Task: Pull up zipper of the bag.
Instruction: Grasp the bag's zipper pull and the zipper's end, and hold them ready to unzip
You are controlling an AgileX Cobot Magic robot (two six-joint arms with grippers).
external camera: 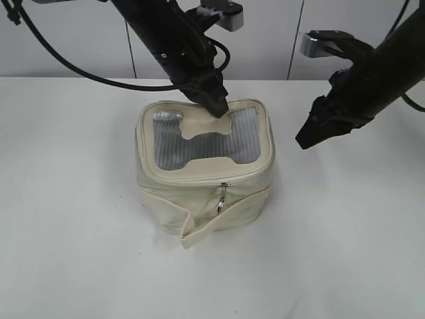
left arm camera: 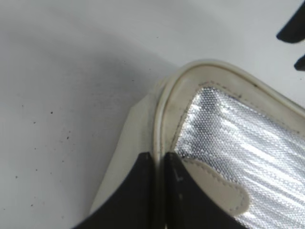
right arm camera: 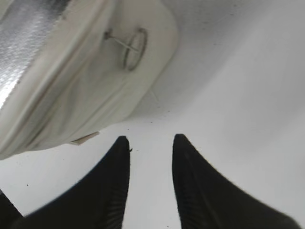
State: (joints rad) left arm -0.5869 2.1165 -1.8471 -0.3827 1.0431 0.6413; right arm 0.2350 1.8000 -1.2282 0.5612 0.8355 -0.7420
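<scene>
- Bag (external camera: 206,179) sits at the centre of the exterior frame on the white surface (external camera: 73,226), its grey mesh top with the cream patch facing up.
- Zipper (external camera: 199,178) runs around the rim of the top panel; a small silver pull (external camera: 222,199) hangs down the front wall, just below centre frame.
- A loose cream strap (external camera: 199,232) trails off the lower front of the bag onto the surface.
- Left claw (external camera: 216,103) comes down from the upper middle and presses on the bag's far top edge; in its wrist view the dark fingers (left arm camera: 138,195) sit nearly closed with the cream rim between them, clenched on the bag's edge.
- Right claw (external camera: 311,133) hangs at the right of the frame, apart from the bag, fingers (right arm camera: 107,186) spread and released over bare surface; a ring pull (right arm camera: 131,45) shows upper left in its wrist view.
</scene>
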